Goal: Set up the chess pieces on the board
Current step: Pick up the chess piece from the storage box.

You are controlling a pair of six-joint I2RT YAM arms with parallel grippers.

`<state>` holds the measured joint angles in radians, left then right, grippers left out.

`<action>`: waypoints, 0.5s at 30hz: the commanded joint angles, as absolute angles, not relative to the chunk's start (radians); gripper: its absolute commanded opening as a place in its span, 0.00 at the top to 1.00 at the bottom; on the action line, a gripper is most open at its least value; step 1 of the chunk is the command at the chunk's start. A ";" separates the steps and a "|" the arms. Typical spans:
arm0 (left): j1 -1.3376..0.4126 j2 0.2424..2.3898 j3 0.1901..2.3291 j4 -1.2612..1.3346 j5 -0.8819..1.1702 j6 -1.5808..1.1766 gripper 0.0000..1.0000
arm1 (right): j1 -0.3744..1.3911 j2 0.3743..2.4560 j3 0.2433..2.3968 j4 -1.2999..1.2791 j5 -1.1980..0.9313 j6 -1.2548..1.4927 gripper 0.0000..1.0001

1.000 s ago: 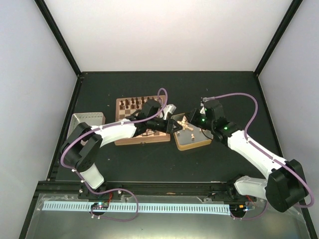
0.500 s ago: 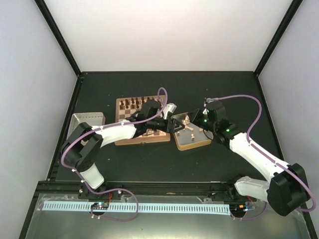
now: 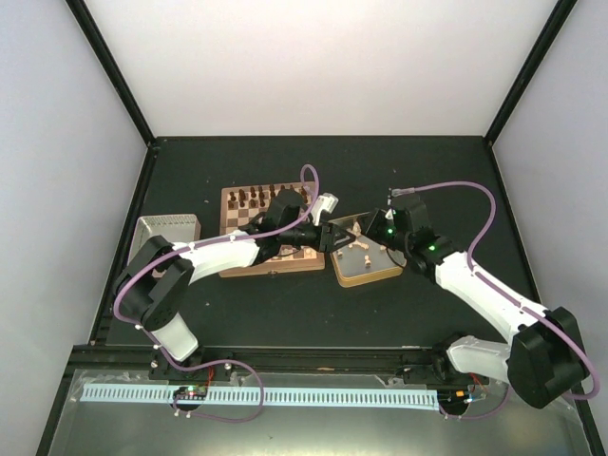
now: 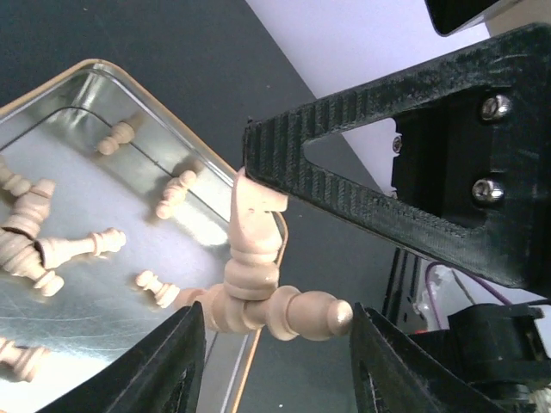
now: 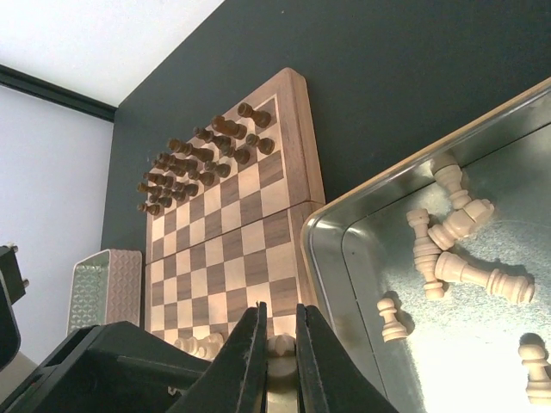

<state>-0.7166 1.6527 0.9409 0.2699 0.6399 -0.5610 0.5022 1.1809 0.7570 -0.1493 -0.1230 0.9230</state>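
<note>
Pale chess pieces (image 5: 479, 277) mostly lie in the tin (image 4: 95, 292). Your right jaws pinch one pale piece (image 4: 254, 225) over its rim, beside the board (image 5: 232, 258). Left jaws stand parted around it.

From above, the left arm (image 3: 223, 252) covers the side of the board (image 3: 237, 220) nearest the tin (image 3: 372, 274), and the chess pieces (image 3: 364, 255) in the tin are too small to name. In the right wrist view the right pincer (image 5: 277, 342) hides most of the pale piece (image 5: 281, 348) it clamps, and the tin runs off the right edge. In the left wrist view the fingers (image 4: 172, 370) of the left pincer (image 4: 275, 311) are cut off at the bottom edge.
</note>
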 commanded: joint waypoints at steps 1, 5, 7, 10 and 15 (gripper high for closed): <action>-0.729 1.628 0.988 0.227 0.544 -0.539 0.56 | 0.495 1.189 0.746 -0.130 -0.123 0.922 0.90; -0.732 1.632 0.987 0.193 0.513 -0.515 0.72 | 0.495 1.188 0.745 -0.128 -0.123 0.922 0.90; -0.733 1.634 0.983 0.190 0.512 -0.509 0.79 | 0.495 1.185 0.746 -0.122 -0.124 0.922 0.90; -0.736 1.639 0.983 0.179 0.494 -0.506 0.83 | 0.496 1.181 0.743 -0.113 -0.128 0.921 0.90; -0.737 1.653 0.985 0.178 0.480 -0.509 0.89 | 0.496 1.161 0.733 -0.091 -0.129 0.921 0.90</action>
<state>-0.7296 1.6527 0.9482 0.1856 0.5079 -0.5262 0.5022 1.1835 0.7525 -0.1364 -0.1314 0.9230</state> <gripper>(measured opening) 0.130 0.107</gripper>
